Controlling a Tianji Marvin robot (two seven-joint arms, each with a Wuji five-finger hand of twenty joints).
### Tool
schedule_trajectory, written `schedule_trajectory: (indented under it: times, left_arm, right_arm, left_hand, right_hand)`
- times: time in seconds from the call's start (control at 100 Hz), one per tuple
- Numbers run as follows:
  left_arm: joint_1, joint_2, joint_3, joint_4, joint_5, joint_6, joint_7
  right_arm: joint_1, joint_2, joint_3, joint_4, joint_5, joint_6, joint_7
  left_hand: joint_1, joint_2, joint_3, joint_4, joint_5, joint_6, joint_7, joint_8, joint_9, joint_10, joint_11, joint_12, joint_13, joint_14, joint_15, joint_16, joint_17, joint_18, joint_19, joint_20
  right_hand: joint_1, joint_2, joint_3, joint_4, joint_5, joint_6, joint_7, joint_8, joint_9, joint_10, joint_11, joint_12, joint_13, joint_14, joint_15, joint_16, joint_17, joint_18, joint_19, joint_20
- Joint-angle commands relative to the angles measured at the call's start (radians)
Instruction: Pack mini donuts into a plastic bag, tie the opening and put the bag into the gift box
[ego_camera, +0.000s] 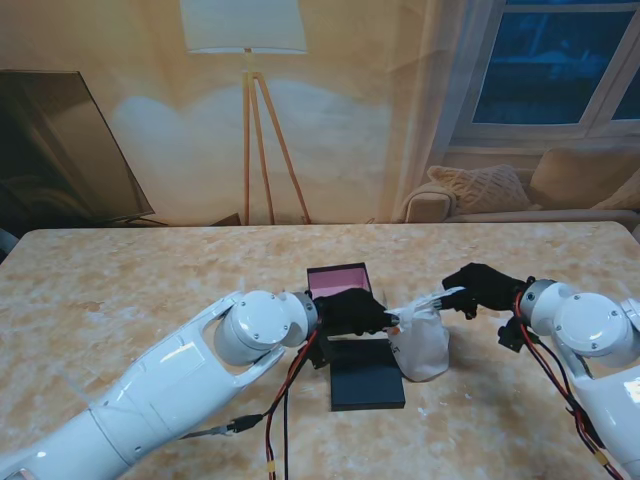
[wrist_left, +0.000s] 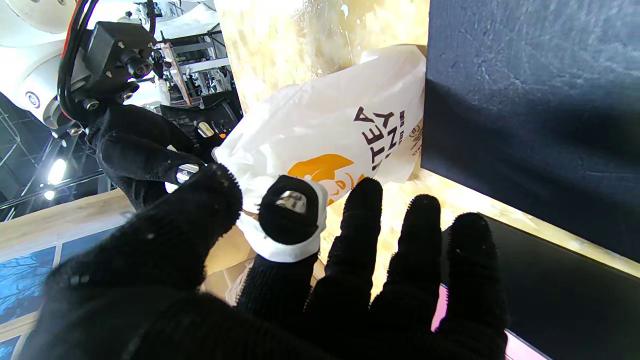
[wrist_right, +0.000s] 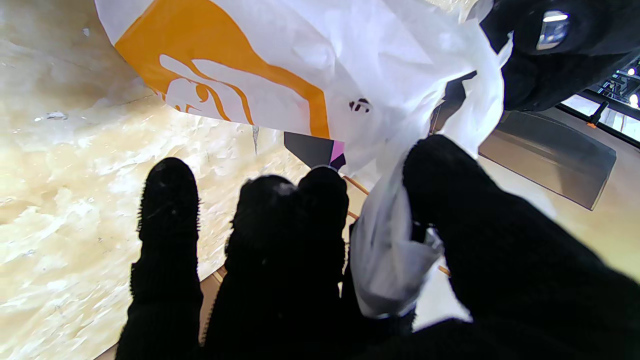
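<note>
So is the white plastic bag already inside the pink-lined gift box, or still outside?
Outside. The white plastic bag stands on the table to the right of the dark gift box, its top stretched between the left hand and right hand.

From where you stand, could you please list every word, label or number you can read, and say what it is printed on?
"TEA": brown letters on the white plastic bag, seen upside down in the left wrist view.
A second brown word beside it ends in "NY"; the rest is unclear.
Small print next to these: too small to read.
Orange logo on the bag: a picture, no words.
</note>
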Motion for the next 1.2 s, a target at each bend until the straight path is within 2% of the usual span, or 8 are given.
schedule_trajectory:
  times: [0.0, 1.19]
  left_arm:
    - [0.004, 0.005, -0.001, 0.005, 0.005, 0.002, -0.015]
    - [0.001, 0.009, 0.01, 0.027, 0.029, -0.009, -0.023]
  right_arm:
    - [-0.008, -0.004, 0.002, -0.001, -0.003, 0.008, 0.011]
    - [-0.008, -0.004, 0.013, 0.019, -0.022, 0.016, 0.005]
  left_hand:
    - [0.004, -0.015, -0.022, 0.006, 0.062, 0.029, 0.067, -0.005, 0.013, -0.012, 0.014, 0.013, 0.009, 0.011, 0.023, 0.01, 0.002, 0.009, 0.02, -0.003]
    - [0.002, -0.012, -0.022, 0.005, 0.075, 0.034, 0.064, -0.011, 0.031, -0.016, 0.027, 0.018, 0.025, 0.014, 0.039, 0.019, 0.013, 0.009, 0.052, 0.011]
  right_hand:
    - [0.014, 0.02, 0.004, 0.019, 0.056, 0.011, 0.12, 0.005, 0.03, 0.012, 0.036, 0.028, 0.035, -0.034, 0.015, 0.035, -0.005, 0.007, 0.024, 0.012]
    - [0.018, 0.013, 0.009, 0.017, 0.057, 0.014, 0.121, 0.003, 0.035, 0.013, 0.037, 0.031, 0.04, -0.033, 0.021, 0.034, -0.005, 0.008, 0.024, 0.013]
